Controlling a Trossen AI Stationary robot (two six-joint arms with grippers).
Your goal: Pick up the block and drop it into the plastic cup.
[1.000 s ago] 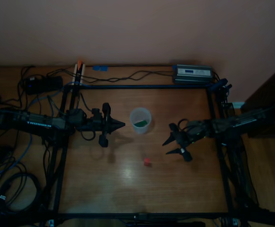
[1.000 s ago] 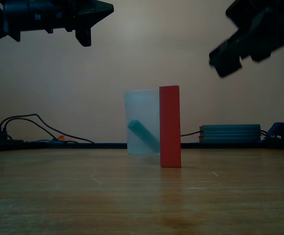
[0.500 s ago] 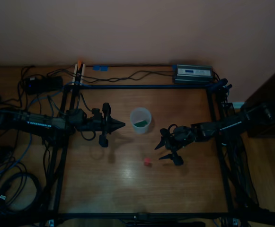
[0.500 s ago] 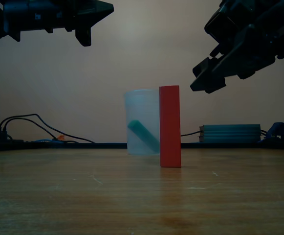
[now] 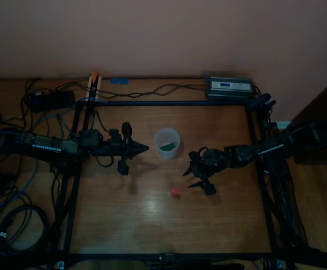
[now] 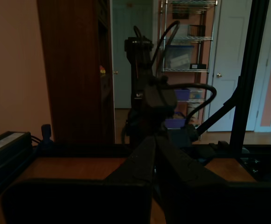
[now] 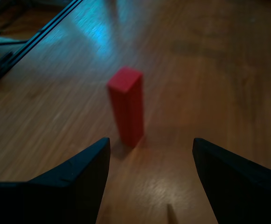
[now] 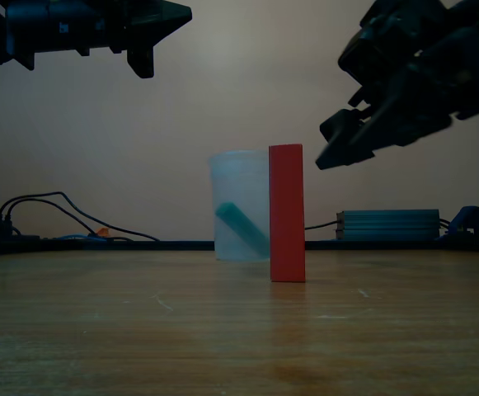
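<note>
We judged the task barely begun: the block (image 7: 127,105) stood ungrasped on the surface (image 5: 152,219), ahead of the right gripper (image 7: 149,158)'s spread fingers, outside the plastic cup (image 5: 167,143); the left gripper (image 5: 130,149)'s fingers were pressed together.

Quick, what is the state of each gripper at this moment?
Left gripper: shut, holding nothing.
Right gripper: open, empty, its fingers still short of the upright red block without touching it.

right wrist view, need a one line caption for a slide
Open right gripper lined up on the upright red block standing on the wooden table, not yet touching it.
</note>
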